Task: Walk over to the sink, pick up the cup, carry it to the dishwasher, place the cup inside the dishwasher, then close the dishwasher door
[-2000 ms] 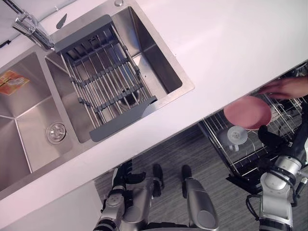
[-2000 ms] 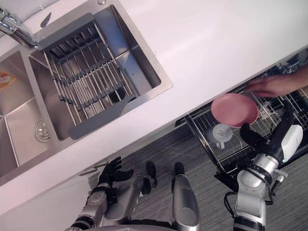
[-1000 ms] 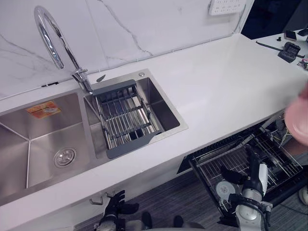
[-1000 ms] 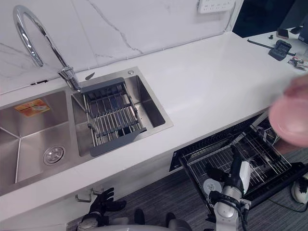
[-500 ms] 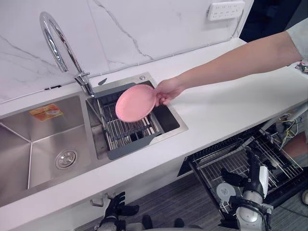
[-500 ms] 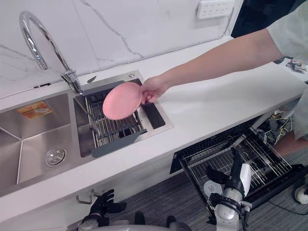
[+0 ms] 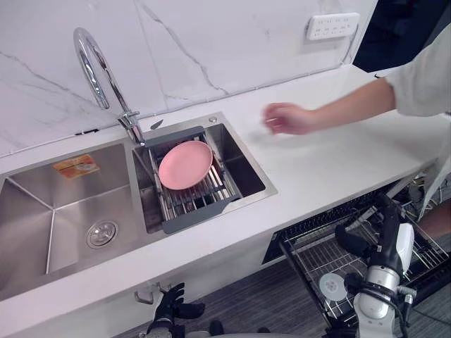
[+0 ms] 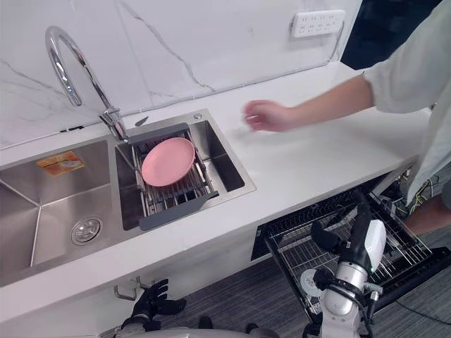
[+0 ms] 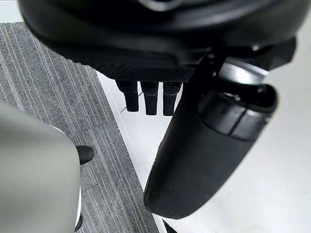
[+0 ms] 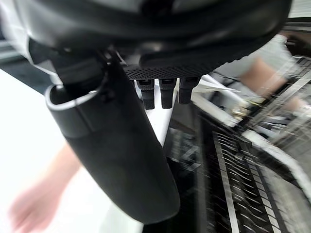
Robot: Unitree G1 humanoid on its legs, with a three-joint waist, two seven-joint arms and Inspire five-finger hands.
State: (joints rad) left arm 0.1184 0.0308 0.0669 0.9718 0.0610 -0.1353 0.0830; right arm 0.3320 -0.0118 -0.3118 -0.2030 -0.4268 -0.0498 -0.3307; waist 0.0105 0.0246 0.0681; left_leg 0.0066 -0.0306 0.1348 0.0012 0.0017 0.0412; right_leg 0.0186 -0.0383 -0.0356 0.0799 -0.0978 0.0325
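Observation:
A pink shallow dish (image 7: 185,164) lies on the grey drying rack (image 7: 201,204) in the sink's right basin; the white cup is in the dishwasher rack. A person's hand (image 7: 285,117) hovers over the white counter to the right of the sink, holding nothing. My right hand (image 7: 386,241) is held level over the pulled-out dishwasher rack (image 7: 315,248), open and empty; its thumb (image 10: 121,160) and straight fingers (image 10: 162,93) show in the right wrist view. My left hand (image 7: 173,310) hangs low below the counter's front edge, open and empty, with its thumb (image 9: 204,155) before the floor.
A tall curved faucet (image 7: 92,65) rises behind the sink. The left basin (image 7: 42,211) has a drain (image 7: 103,234) and an orange label. A white cup sits in the dishwasher rack. The person's sleeve (image 7: 423,74) reaches in from the right.
The person has set the pink dish down on the sink rack and drawn the hand back right over the counter. My right hand stands a little higher. The camera has shifted slightly.

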